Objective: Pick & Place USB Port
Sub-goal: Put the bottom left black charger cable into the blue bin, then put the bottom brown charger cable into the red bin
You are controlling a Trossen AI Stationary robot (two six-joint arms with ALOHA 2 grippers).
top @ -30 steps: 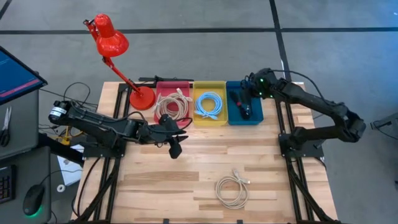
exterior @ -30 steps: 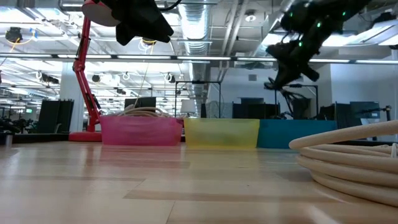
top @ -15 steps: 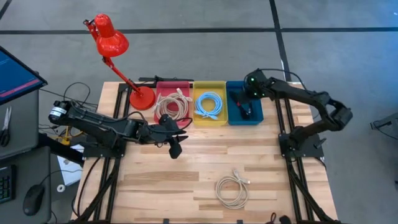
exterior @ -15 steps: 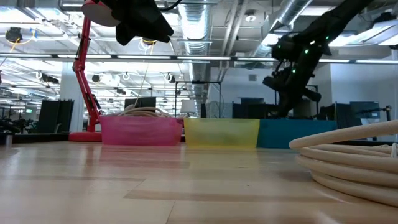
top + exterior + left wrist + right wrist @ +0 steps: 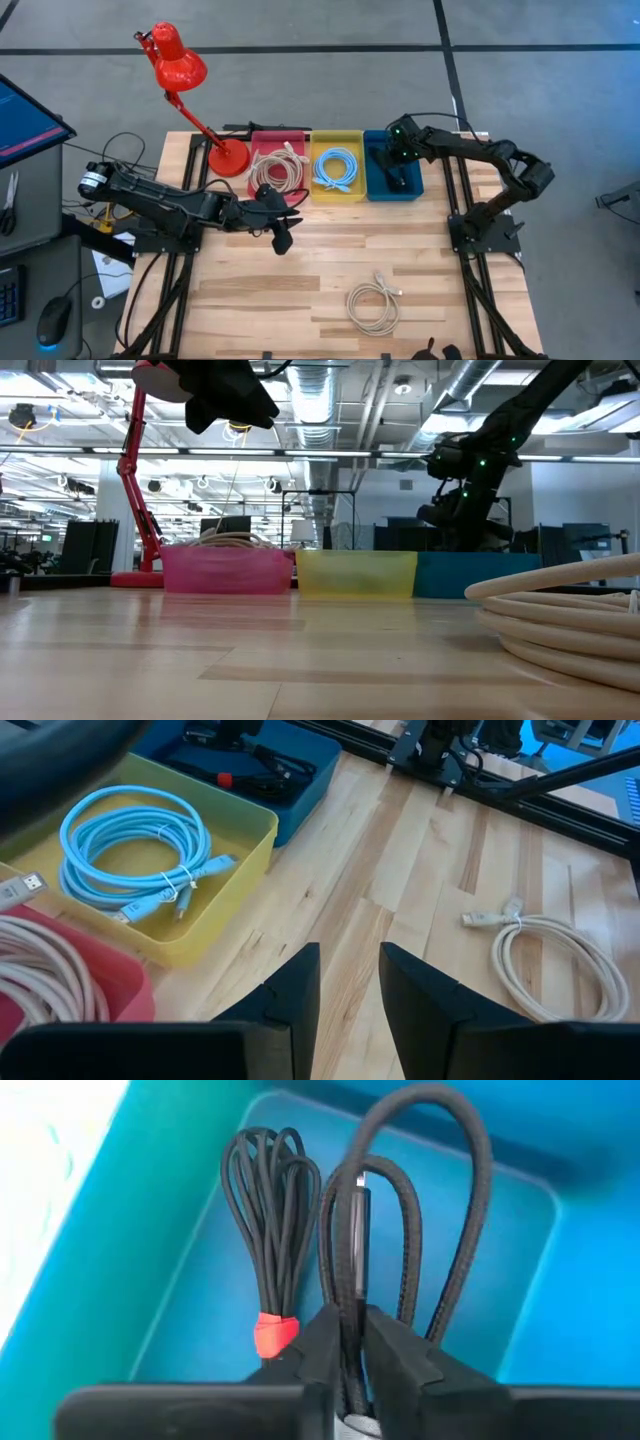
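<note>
Black USB cable (image 5: 355, 1270) upright, pinched in right tool (image 5: 345, 1342), over blue bin (image 5: 120, 1280).

Even, bright indoor light; close objects blur in the low and wrist views.

Ceiling strip lights (image 5: 90, 450) glow across the room behind the pale wooden slatted table (image 5: 320, 290), which shows only soft, faint shadows. The coiled cream cable (image 5: 570, 615) sits blurred at the low view's edge. The left wrist camera's own dark fingers (image 5: 290, 995) are out of focus.
</note>
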